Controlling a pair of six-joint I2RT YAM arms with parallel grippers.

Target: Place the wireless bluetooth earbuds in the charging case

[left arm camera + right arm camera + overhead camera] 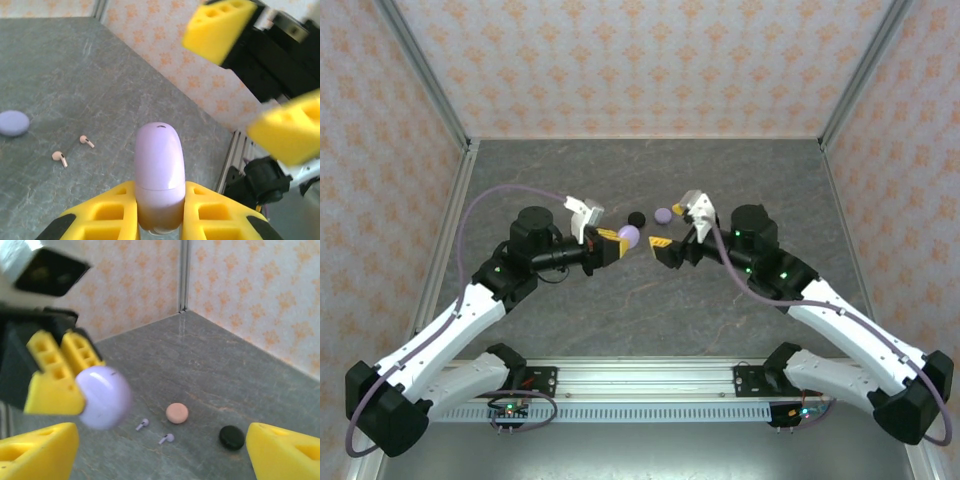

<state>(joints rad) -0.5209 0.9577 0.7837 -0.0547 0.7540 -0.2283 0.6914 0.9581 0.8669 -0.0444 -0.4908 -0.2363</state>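
Clamping a lavender charging case (159, 160), left pincer (160, 200) grips it tight; right pincer (160, 445) gapes wide, empty, just opposite; two lavender earbuds (142, 424) on table (225, 380) beyond it.

table (650, 310) | black disc (636, 218) | lavender disc (663, 215) | pink disc (177, 412) | lavender earbuds (142, 424) | pink earbuds (87, 141)
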